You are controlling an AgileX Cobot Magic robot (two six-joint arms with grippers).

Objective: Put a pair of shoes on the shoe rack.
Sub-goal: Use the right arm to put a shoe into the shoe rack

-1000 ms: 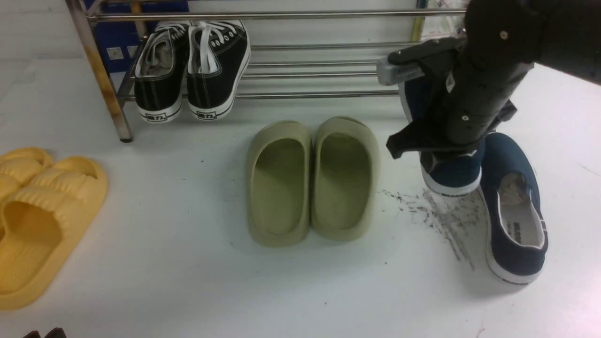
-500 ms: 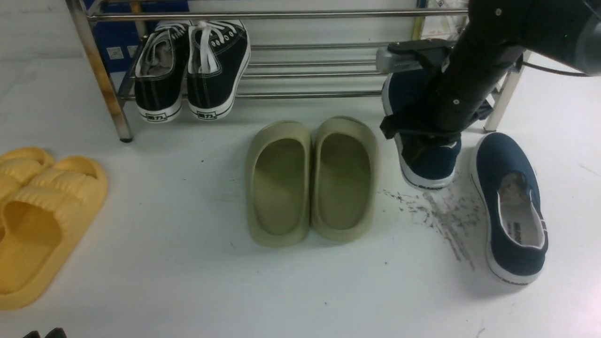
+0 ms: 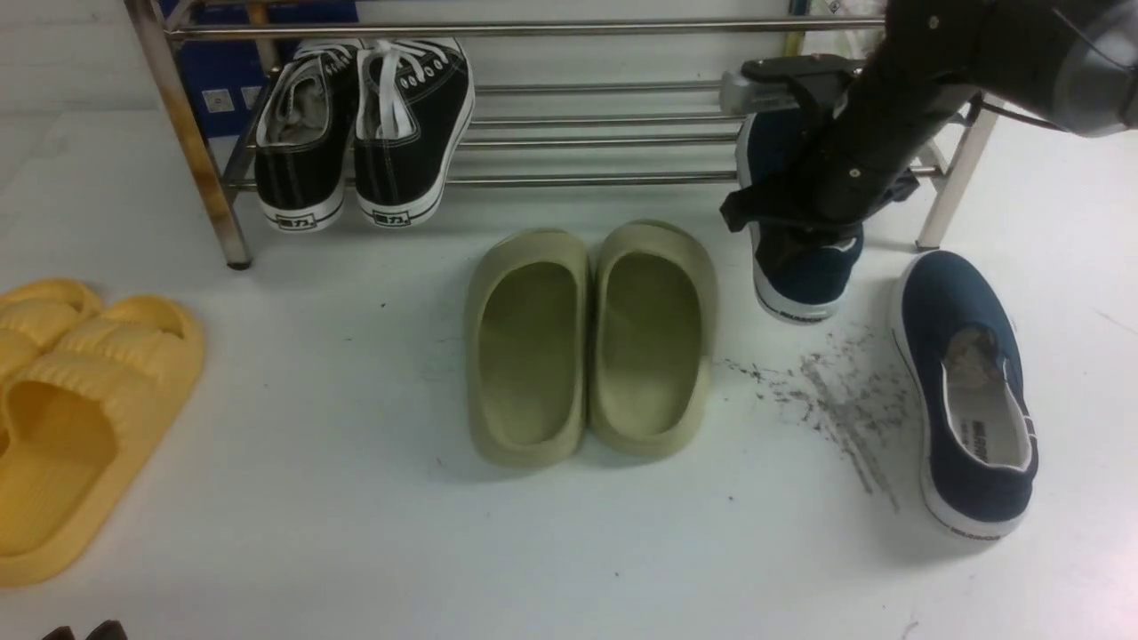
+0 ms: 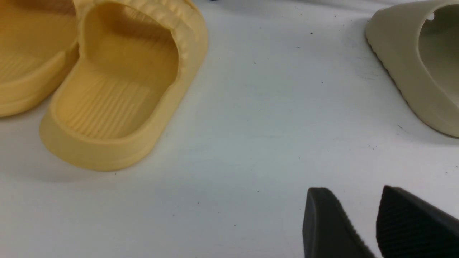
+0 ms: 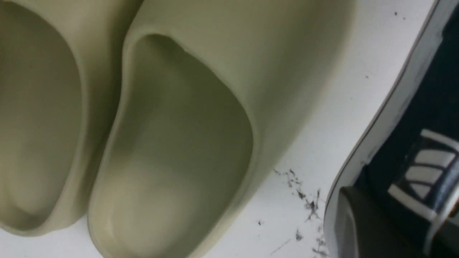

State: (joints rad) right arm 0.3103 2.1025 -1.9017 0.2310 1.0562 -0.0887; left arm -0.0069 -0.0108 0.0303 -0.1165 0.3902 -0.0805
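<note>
One navy slip-on shoe (image 3: 805, 267) hangs from my right gripper (image 3: 800, 222), which is shut on its side wall near the heel. Its toe reaches in over the lower bars at the right end of the silver shoe rack (image 3: 587, 180), and its heel points toward me. In the right wrist view a dark finger (image 5: 358, 222) presses on the shoe's navy side wall. The other navy shoe (image 3: 965, 391) lies on the white table at the right, opening up. My left gripper (image 4: 353, 200) hovers open over bare table, holding nothing.
A pair of black lace-up sneakers (image 3: 364, 124) sits on the rack's left end. Olive-green slides (image 3: 591, 342) lie side by side in the middle of the table, and yellow slides (image 3: 80, 400) at the left. Dark scuff marks (image 3: 836, 400) streak the table between the navy shoes.
My right arm has carried the navy shoe away from me and slightly left, from beside the other navy shoe up to the rack's right end. The shoe on the table has not moved.
</note>
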